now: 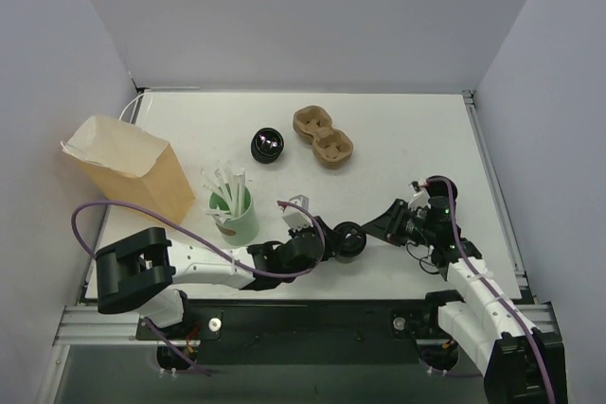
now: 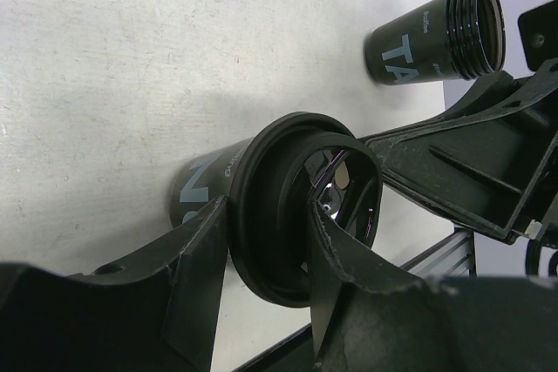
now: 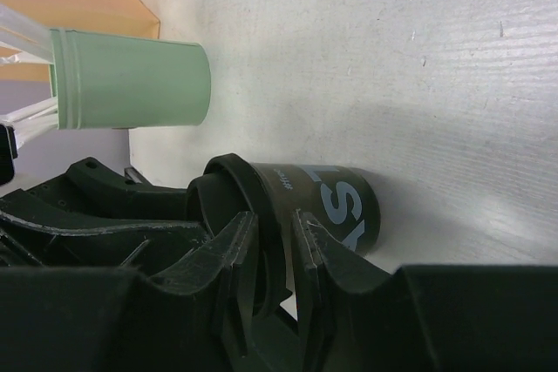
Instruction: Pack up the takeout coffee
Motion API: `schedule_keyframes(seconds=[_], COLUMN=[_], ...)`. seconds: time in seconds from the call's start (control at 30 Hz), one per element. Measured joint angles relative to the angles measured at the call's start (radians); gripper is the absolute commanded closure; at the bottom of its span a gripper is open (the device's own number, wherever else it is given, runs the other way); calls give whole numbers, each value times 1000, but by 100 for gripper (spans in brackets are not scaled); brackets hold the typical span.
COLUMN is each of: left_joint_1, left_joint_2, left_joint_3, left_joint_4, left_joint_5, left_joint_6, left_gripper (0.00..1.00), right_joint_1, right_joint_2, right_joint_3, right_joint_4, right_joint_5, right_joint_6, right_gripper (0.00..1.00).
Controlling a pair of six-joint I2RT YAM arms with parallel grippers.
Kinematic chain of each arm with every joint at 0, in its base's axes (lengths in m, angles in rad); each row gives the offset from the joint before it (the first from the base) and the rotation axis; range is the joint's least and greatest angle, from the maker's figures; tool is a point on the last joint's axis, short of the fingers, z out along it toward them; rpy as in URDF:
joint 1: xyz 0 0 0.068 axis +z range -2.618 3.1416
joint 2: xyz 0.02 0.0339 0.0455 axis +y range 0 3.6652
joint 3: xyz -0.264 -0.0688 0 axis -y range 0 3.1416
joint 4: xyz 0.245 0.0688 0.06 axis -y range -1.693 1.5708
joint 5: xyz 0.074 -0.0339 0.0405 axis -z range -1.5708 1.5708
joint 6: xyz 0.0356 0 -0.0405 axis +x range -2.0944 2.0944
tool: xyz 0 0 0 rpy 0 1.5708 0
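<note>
L gripper [image 2: 270, 254] holds the takeout coffee [image 2: 205, 185] by its top; R gripper [image 3: 272, 250] pinches the lid [image 3: 228, 182] rim.

A: What stands on the white table [image 1: 407, 139]?

B: A tan paper bag [image 1: 128, 172] stands by the left edge. Just beside it, toward the middle, is a green cup [image 1: 234, 215] full of white straws.

A: And farther back?

B: A lidded black cup [image 1: 268, 145] stands upright near the middle of the far edge. A brown cardboard cup carrier [image 1: 323, 136] lies just to its right.

A: Anything close to the near edge?

B: The takeout coffee [image 1: 348, 241] is held in the air there, about midway along, well apart from the carrier.
</note>
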Motion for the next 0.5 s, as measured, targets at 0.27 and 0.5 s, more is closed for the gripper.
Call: schedule_keyframes(seconds=[0.27, 0.5], left_joint_1=[0, 0], left_joint_2=[8, 14], left_joint_3=[-1, -8], left_joint_4=[8, 14], left_joint_5=[-2, -5], left_joint_6=[-15, -34], left_gripper=[72, 72], right_joint_1=[-8, 24], right_joint_2=[-86, -111], right_joint_3=[-148, -164], right_joint_4=[202, 224], right_joint_5=[5, 62], right_joint_6=[109, 146], right_gripper=[82, 85])
